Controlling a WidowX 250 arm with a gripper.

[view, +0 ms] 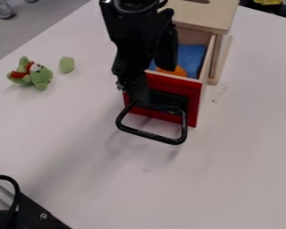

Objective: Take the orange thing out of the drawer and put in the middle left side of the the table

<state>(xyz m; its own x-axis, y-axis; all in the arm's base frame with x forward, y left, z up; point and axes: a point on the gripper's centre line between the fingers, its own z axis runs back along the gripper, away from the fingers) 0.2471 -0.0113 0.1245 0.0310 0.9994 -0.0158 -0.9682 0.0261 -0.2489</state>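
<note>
The black gripper point(153, 84) hangs at the top centre over the drawer's front edge, its fingers apart and open. Behind its fingertips, part of an orange thing point(178, 70) shows inside the drawer, close to the red front point(192, 96); the gripper and the drawer wall hide the rest. I see no contact between fingers and orange thing. Blue cloth point(192, 57) lies in the pulled-out drawer, beside and behind the orange thing. The white table point(56, 134) extends to the left of the drawer.
A black loop handle point(148, 135) sticks out from the drawer front. The wooden cabinet point(208, 15) stands behind. At the left lie a green plush toy point(41, 76) and a small green piece point(66, 64). Black equipment point(35, 214) occupies the lower left corner.
</note>
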